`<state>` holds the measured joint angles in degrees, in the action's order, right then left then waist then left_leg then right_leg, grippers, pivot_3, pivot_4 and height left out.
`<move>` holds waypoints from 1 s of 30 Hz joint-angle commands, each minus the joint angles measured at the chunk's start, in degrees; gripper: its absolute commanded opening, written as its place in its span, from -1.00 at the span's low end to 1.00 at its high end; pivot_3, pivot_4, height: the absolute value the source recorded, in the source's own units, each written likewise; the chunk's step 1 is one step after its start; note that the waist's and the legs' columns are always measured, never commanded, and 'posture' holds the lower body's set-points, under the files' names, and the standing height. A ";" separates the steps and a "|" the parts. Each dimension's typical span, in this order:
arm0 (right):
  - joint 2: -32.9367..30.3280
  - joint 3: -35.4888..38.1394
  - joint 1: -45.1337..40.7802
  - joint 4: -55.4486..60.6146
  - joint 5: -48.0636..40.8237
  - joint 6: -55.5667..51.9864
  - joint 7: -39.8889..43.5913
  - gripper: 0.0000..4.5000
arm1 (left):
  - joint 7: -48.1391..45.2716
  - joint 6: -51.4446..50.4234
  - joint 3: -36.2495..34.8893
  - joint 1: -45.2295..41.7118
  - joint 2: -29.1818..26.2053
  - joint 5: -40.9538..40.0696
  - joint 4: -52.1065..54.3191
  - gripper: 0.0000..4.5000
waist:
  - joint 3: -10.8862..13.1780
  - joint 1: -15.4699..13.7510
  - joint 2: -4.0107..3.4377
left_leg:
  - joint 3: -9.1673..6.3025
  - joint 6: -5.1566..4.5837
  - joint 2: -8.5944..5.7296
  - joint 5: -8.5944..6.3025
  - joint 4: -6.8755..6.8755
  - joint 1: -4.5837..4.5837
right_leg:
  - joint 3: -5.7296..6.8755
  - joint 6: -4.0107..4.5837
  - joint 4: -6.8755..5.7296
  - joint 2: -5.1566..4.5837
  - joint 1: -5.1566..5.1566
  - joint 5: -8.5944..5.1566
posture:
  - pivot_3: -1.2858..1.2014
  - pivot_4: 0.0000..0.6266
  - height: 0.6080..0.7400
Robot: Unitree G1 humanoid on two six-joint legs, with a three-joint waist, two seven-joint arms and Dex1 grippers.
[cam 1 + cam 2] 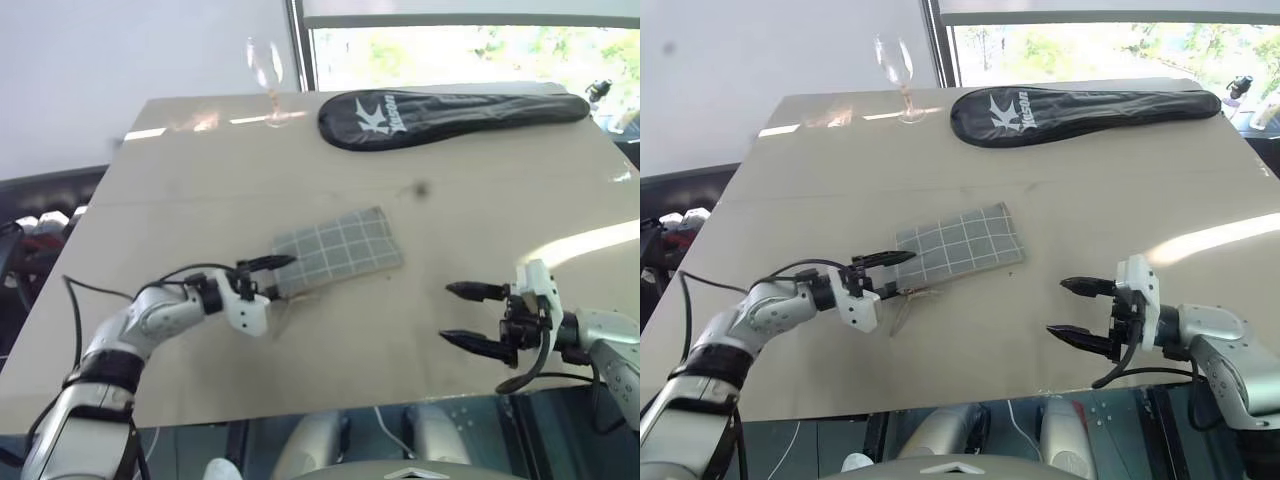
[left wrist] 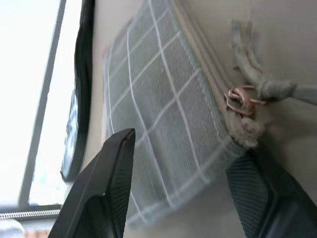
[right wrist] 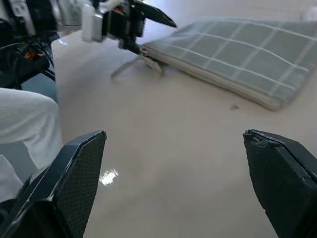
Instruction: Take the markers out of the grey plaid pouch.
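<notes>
The grey plaid pouch (image 1: 338, 248) lies flat near the middle of the table, and its tan zipper edge looks closed. The markers are hidden. My left gripper (image 1: 282, 277) is open, its two black fingers straddling the pouch's near-left corner, one above the fabric and one by the zipper end. In the left wrist view the pouch (image 2: 163, 114) sits between those fingers, with a copper ring and cord pull (image 2: 242, 99) at the corner. My right gripper (image 1: 447, 313) is open and empty, to the right of the pouch and pointing left toward it. The right wrist view has the pouch (image 3: 237, 49) ahead.
A long black racket cover (image 1: 450, 115) lies across the far right of the beige table (image 1: 200, 180). A wine glass (image 1: 267, 75) stands at the far edge. The table's near edge runs just below both grippers.
</notes>
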<state>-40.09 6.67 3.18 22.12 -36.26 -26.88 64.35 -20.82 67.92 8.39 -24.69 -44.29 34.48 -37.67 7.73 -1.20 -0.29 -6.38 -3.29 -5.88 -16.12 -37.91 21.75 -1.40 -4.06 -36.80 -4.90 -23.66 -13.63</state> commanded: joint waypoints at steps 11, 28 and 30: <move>3.29 -4.64 -0.59 6.67 0.89 0.32 -6.92 1.00 | 20.73 -1.06 9.22 -7.72 -1.35 13.13 -7.87 -0.98 | -0.35 -0.80 -0.45 | -0.17 -0.03 0.01 -0.01 -0.19 -0.25 | 0.18 -0.03 -0.35 0.06 0.25 -0.02 | 0.03 -0.52 1.00; 14.97 -26.06 -16.89 -1.77 17.26 -3.53 -19.96 1.00 | 4.87 -11.04 8.81 -1.20 5.13 -4.45 14.44 -0.98 | -0.23 0.66 -0.12 | -0.30 0.00 -0.09 0.01 -0.42 0.24 | 0.31 -0.02 -0.19 0.22 -0.08 -0.02 | 0.03 -0.52 1.00; 14.69 -26.48 -17.85 -2.59 17.91 -4.22 -19.73 1.00 | 4.89 -11.19 8.93 -1.05 5.26 -3.66 15.52 -0.98 | -0.19 0.94 -0.06 | -0.27 0.00 -0.06 0.01 -0.42 0.23 | 0.28 -0.02 -0.20 0.22 -0.08 -0.01 | 0.03 -0.52 1.00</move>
<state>-25.29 -19.96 -13.49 19.02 -18.83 -31.02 44.93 -16.09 56.33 17.83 -25.92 -38.80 31.05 -24.77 7.54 -0.26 -0.34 -6.65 -3.29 -5.93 -16.11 -38.33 21.96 -1.12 -4.08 -37.02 -4.63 -23.74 -13.65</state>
